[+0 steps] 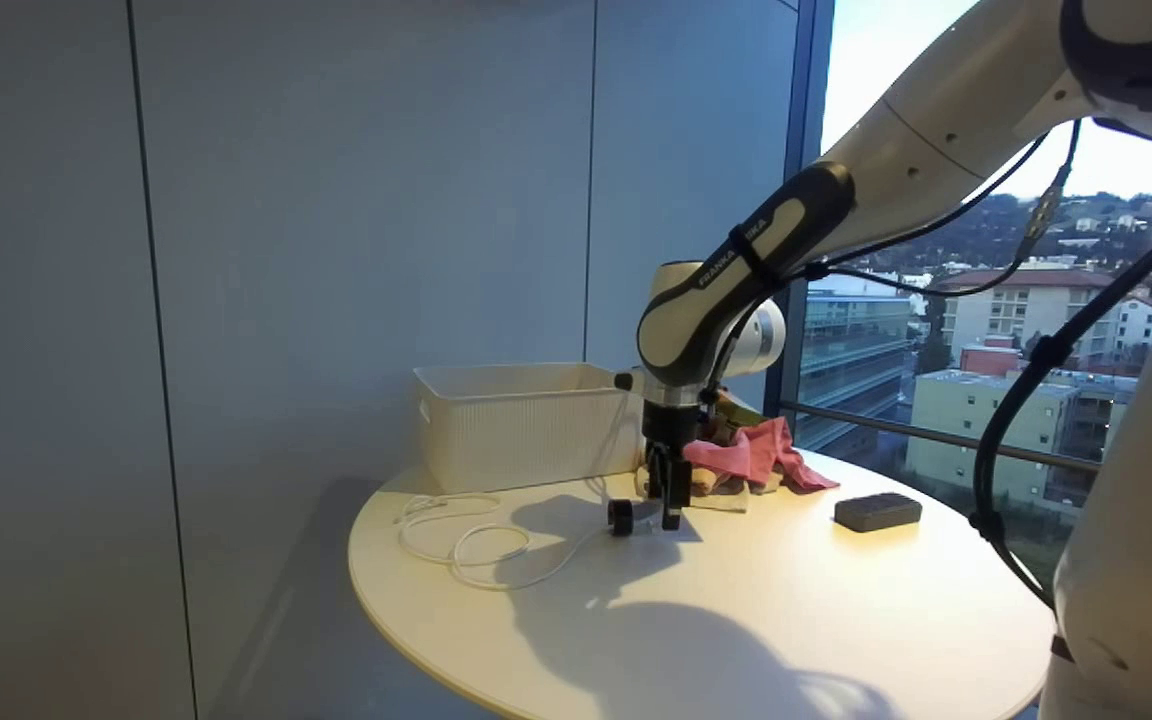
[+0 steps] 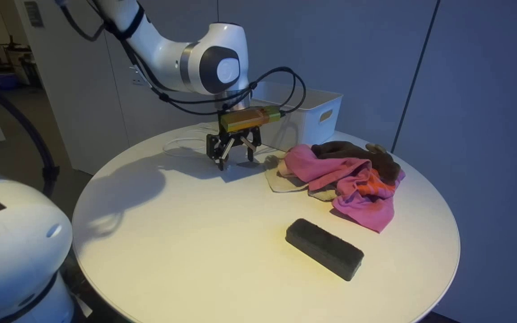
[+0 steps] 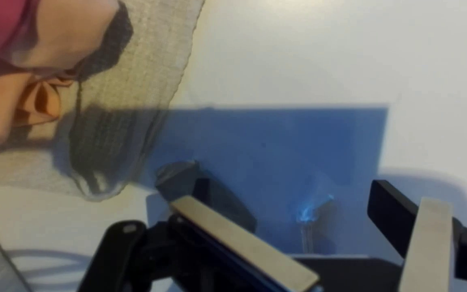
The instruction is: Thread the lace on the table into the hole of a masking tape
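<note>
A black roll of tape [image 1: 620,517] stands on its edge on the table in an exterior view. The white lace [image 1: 501,588] lies in loops and runs up to the roll; its loops also show in an exterior view [image 2: 182,138]. In the wrist view the lace's frayed end [image 3: 307,233] sticks out past a black shape, probably the tape [image 3: 347,268]. The hole is hidden, so I cannot tell whether the lace passes through it. My gripper [image 3: 294,198] is open and low beside the roll, its fingers on either side of the lace end. It shows in both exterior views [image 1: 664,508] [image 2: 236,160].
A white basket [image 1: 526,440] stands at the table's back, also in an exterior view [image 2: 317,116]. Pink and brown cloths [image 2: 343,172] lie in a pile near the gripper. A dark eraser-like block [image 2: 323,249] lies on the round table [image 2: 173,269].
</note>
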Robot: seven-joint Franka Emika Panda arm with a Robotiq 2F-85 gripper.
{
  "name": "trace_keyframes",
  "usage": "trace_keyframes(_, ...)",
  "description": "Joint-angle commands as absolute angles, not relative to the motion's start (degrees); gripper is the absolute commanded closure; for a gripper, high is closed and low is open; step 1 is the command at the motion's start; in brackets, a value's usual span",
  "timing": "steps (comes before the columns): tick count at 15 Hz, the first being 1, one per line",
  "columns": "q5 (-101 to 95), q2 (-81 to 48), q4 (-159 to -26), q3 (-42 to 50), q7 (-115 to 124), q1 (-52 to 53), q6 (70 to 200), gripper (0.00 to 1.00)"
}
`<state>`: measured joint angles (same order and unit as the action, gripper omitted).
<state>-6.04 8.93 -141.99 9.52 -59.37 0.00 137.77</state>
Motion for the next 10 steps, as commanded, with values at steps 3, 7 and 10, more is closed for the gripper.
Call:
trace_keyframes(3,-5.9,3.4,-141.1,7.3,-60.4,-0.8,142.1,0.0)
trace_keyframes(7,-4.2,3.3,-140.8,7.5,-62.0,-1.0,142.5,0.4)
trace_keyframes(10,-2.4,3.2,-140.6,7.6,-63.8,-0.9,142.1,0.63)
